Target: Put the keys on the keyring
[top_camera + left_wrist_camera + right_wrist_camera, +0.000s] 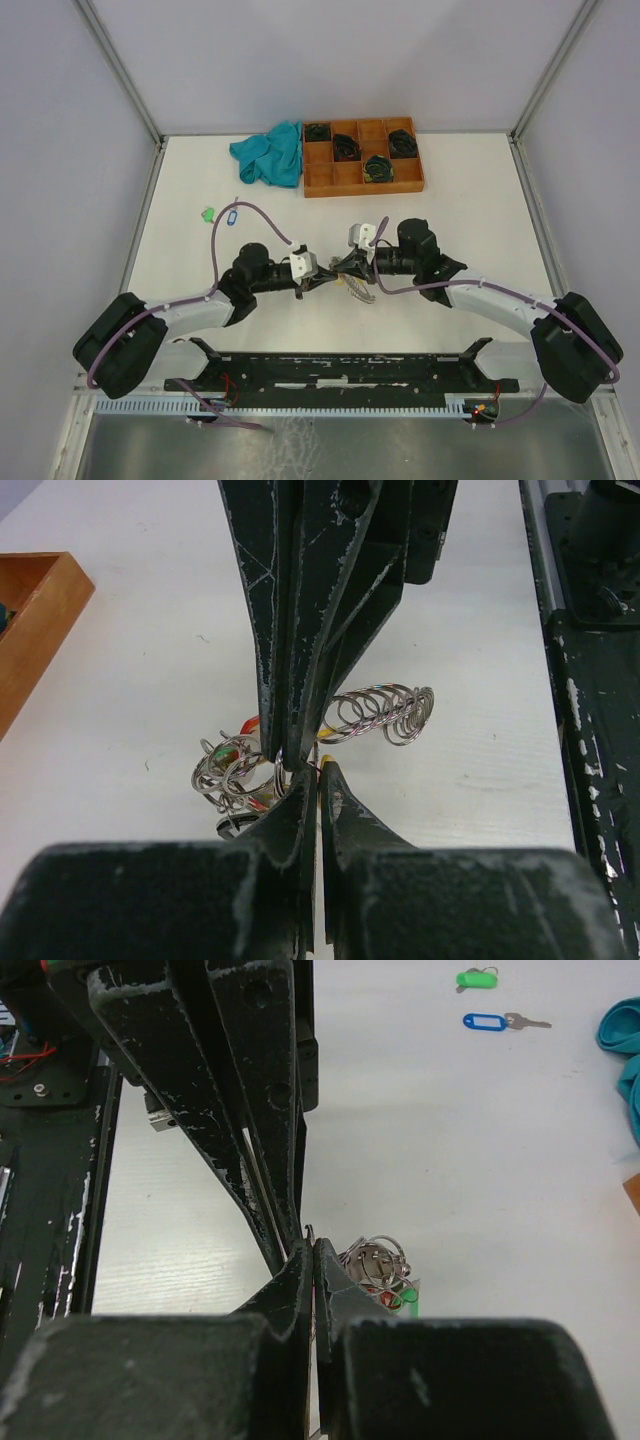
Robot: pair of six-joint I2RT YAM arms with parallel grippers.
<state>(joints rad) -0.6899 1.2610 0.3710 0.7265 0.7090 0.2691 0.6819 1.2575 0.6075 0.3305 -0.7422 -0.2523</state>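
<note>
Wear shows on both claws, black paint chipped to pale flecks along every edge. From the left wrist you see your left claw (pixel 316 780) pressed together on the yellow segment of the keyring (pixel 329 729), a thin strip caught between its tips. The right claw (pixel 313 1255) meets it tip to tip, also closed, pinching a thin silver wire of the same keyring. The left wrist view gives you the row of small split rings (pixel 385 712) strung like a loose spring beside the tips. The keys (pixel 378 1268) hang in a shiny tangle just past them, with red and green plastic showing. The overhead view puts all this at the middle of the white surface (pixel 470 200). Farther out, the right wrist view shows a green-tagged key (pixel 475 977) and a blue-tagged key (pixel 488 1022) lying flat, well apart from the bunch. At the far edge sit a crumpled teal cloth (pixel 270 152) and an orange-brown compartment tray (pixel 362 188) holding black coiled bundles (pixel 347 147).
</note>
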